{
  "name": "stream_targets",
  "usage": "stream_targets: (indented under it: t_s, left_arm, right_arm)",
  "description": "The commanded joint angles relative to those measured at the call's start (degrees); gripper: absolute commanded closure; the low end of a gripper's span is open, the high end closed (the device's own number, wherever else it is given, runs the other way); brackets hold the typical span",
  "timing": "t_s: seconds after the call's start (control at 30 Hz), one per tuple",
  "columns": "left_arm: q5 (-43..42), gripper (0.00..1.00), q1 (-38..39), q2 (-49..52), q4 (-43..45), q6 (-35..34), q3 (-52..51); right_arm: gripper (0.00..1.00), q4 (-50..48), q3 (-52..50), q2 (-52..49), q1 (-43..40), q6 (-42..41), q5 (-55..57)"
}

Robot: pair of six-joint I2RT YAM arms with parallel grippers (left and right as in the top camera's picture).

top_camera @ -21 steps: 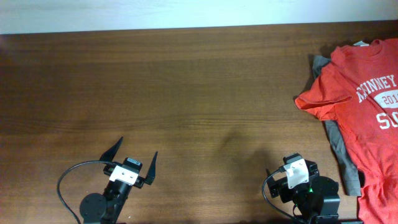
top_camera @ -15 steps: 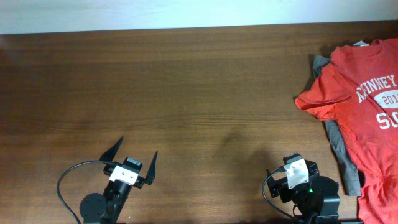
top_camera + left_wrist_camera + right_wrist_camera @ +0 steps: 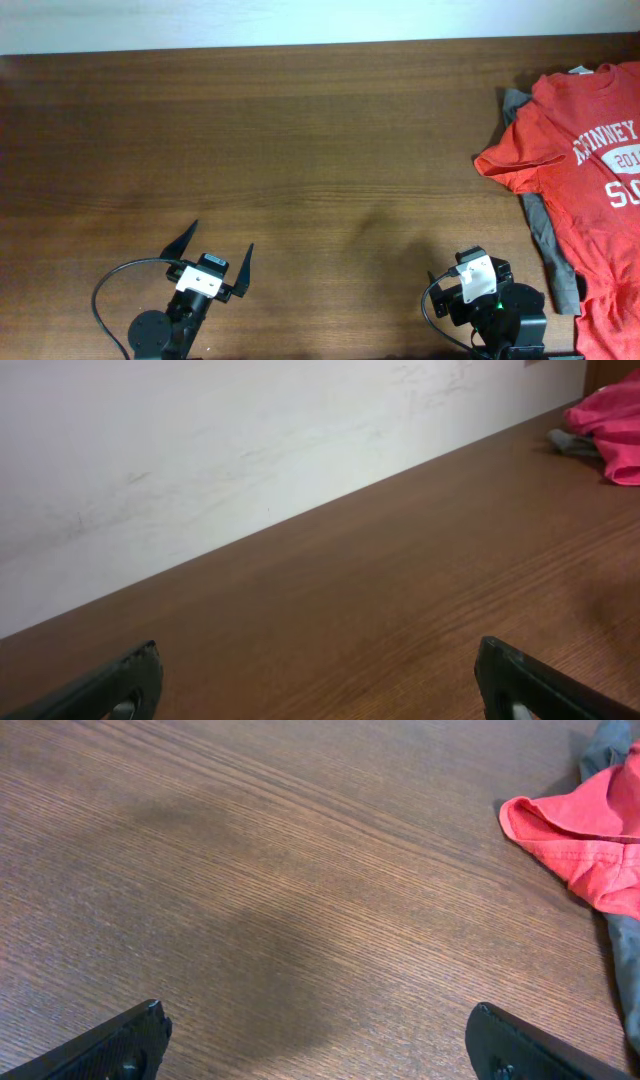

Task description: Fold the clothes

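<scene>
We counted one table (image 3: 300,130), two arms, two garments and two cables. At the far left, by the near edge, a black cable (image 3: 100,290) looped beside the left arm's base. Just right of it sat the left gripper (image 3: 222,237), one of two. Its jaws were spread wide in a V and held nothing, touching nothing. In the left wrist view, only the two black fingertips (image 3: 135,675) showed at the bottom corners, with bare wood between them. A white wall (image 3: 200,460) ran along the far edge.

Further right, also near the front edge, was the right gripper (image 3: 470,270). From overhead we could not make out its fingers. The right wrist view showed both tips far apart at the bottom corners, empty, over bare wood, so its jaws stood wide open.

At the far right lay one orange-red T-shirt (image 3: 580,190). It was spread flat, white print up, and partly cut off by the frame edge. One sleeve (image 3: 580,830) pointed left. A grey garment (image 3: 548,235) lay under it, sticking out along its left side. Both garments were well apart from the left gripper and nearer the right one, with neither gripper touching them.
</scene>
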State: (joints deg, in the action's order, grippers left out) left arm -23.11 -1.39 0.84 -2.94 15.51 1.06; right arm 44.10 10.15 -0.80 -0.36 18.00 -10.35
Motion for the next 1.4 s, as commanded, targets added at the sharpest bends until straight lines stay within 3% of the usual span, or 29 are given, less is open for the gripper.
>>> stream_targets:
  t_s: [0.0, 0.93, 1.1, 1.23, 1.37]
  left_arm:
    - [0.4, 0.01, 0.2, -0.4, 0.2, 0.7, -0.5]
    - [0.2, 0.01, 0.2, -0.4, 0.2, 0.7, -0.5]
    - [-0.2, 0.01, 0.2, -0.4, 0.4, 0.7, -0.5]
    - [-1.7, 0.01, 0.2, -0.4, 0.6, 0.7, -0.5]
    - [-11.2, 0.01, 0.2, -0.4, 0.5, 0.7, -0.5]
  right_arm:
    - [0.01, 0.0, -0.5, 0.5, 0.3, 0.0, 0.5]
    - [0.01, 0.0, -0.5, 0.5, 0.3, 0.0, 1.2]
    - [0.01, -4.1, -0.5, 0.5, 0.3, 0.0, 0.7]
    - [0.01, -7.6, -0.5, 0.5, 0.4, 0.0, -4.6]
    - [0.01, -11.8, -0.5, 0.5, 0.4, 0.0, -15.8]
